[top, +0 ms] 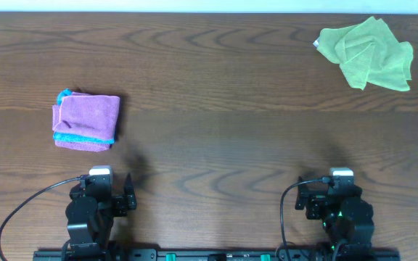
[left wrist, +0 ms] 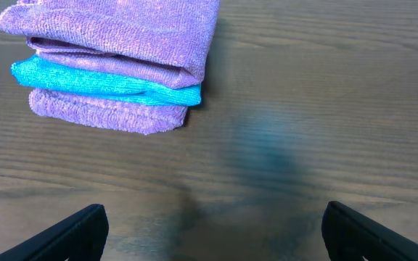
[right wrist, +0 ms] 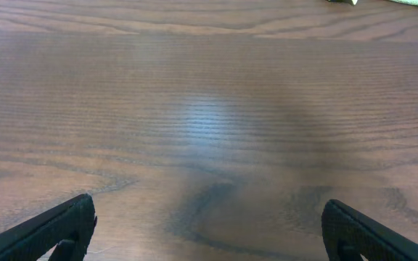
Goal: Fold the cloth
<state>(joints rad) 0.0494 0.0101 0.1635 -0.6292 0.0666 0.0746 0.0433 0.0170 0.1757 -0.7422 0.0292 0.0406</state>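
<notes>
- The wooden counter [top: 216,109] carries two cloths.
- The crumpled green cloth [top: 369,52] lies at the far right, widest left to right. It is well beyond the right tool [right wrist: 209,230], which belongs to the nearer arm.
- A folded purple cloth [top: 85,121] sits left, ahead of the left tool [left wrist: 212,232].
- Both tools gape wide, holding nothing.

Seen from overhead, the light is soft and even, with a bright white band at the 12 o'clock edge and faint, diffuse shadows on the table [top: 216,109] near 7 and 5 o'clock. The right wrist view has a pale glare patch on the wood near the centre and a blurred dark shadow toward 6 o'clock. In the left wrist view the folded cloth [left wrist: 115,65] at 11 o'clock is sharp, while a hazy shadow lies just off centre toward 3 o'clock.
</notes>
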